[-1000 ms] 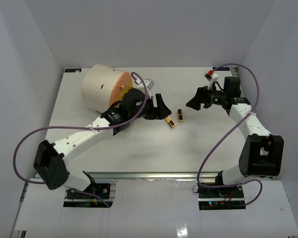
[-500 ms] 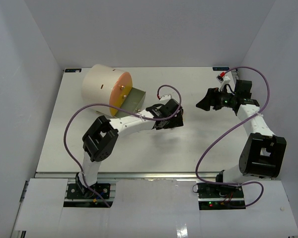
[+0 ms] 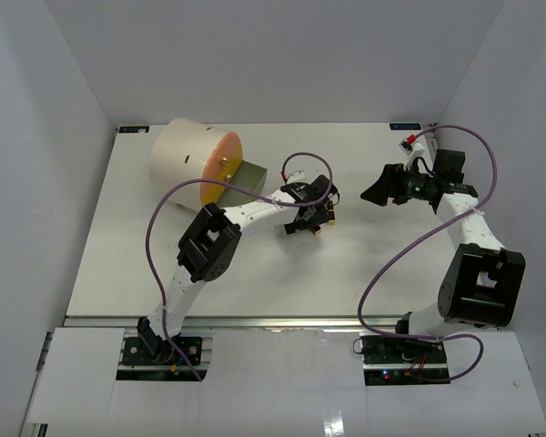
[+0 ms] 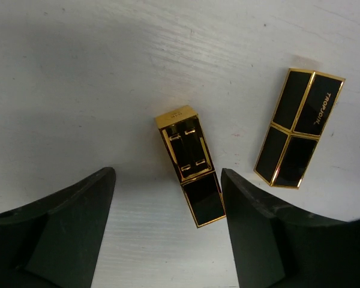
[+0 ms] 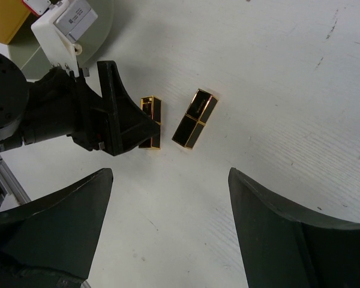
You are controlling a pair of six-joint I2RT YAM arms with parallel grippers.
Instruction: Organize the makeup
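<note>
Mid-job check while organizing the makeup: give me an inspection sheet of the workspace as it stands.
Surface: white table, faint scuff marks.
Job's things: gold-and-black lipstick tube lying flat under the left gripper; second gold-and-black lipstick tube, lettered, lying beside it, apart. No sponges or palettes seen.
Makeup organizer: big cream cylinder with an orange face; olive drawer sticking out of it.
Grippers: left gripper open, astride the first tube, not closed on it; right gripper open, empty, off to the right of the tubes.
Cables: purple cables loop off both arms; none over the tubes.
Surroundings: plain pale walls; metal rail and electronics at the front; small dark panels at the back corners.
</note>
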